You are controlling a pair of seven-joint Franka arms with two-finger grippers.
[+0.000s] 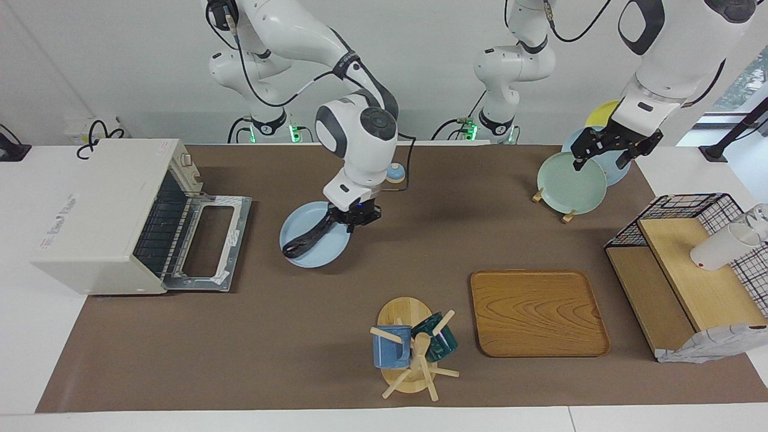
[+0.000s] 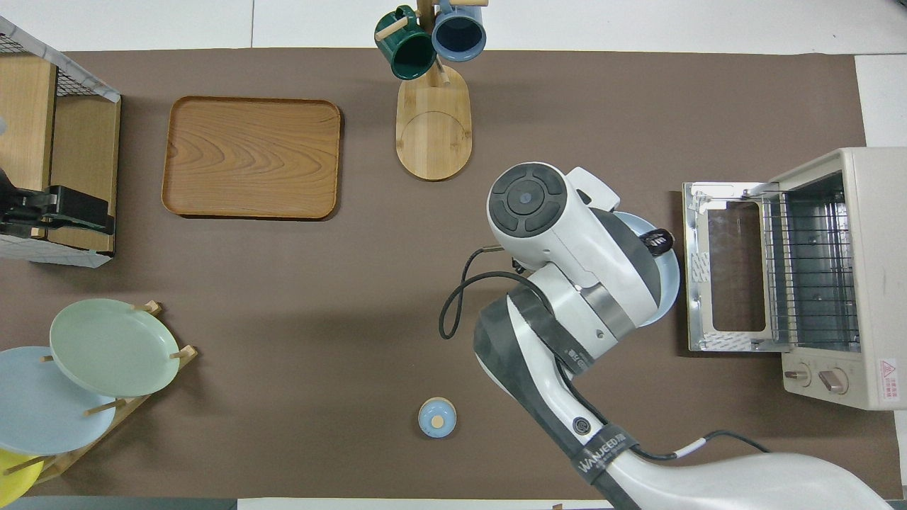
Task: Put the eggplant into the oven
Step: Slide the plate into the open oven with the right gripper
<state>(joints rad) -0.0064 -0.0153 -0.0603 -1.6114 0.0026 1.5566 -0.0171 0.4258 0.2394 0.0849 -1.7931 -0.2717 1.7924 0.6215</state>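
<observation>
The brown mat (image 1: 288, 336) covers most of the table. At its right-arm end, at about nine o'clock in the facing view, stands the off-white toaster oven (image 1: 99, 213), its glass door (image 1: 207, 243) dropped flat onto the mat and the wire rack (image 2: 811, 265) bare inside. At four o'clock lies the wooden tray (image 1: 537, 312), and just toward the left arm's end from it stands the wire-and-wood shelf (image 1: 690, 270). The mug tree (image 1: 411, 351) with a blue and a green mug stands at six o'clock, near the edge farthest from the robots.

The right gripper (image 1: 354, 217) is clamped on a light blue plate (image 1: 315, 243) by its rim, at the rim's two o'clock in the facing view. The plate rides over the mat just in front of the open oven door, slightly tilted. The eggplant (image 1: 306, 237) lies on this plate, slanting from the gripper end down toward the plate's eight o'clock edge; in the overhead view only its tip (image 2: 659, 242) pokes out from under the arm.

The left gripper (image 1: 606, 150) hangs with its jaws spread wide beside the plate rack (image 1: 567, 183) at two o'clock, toward the wire-and-wood shelf. A small blue knobbed lid (image 2: 437, 416) sits near the robots' edge.
</observation>
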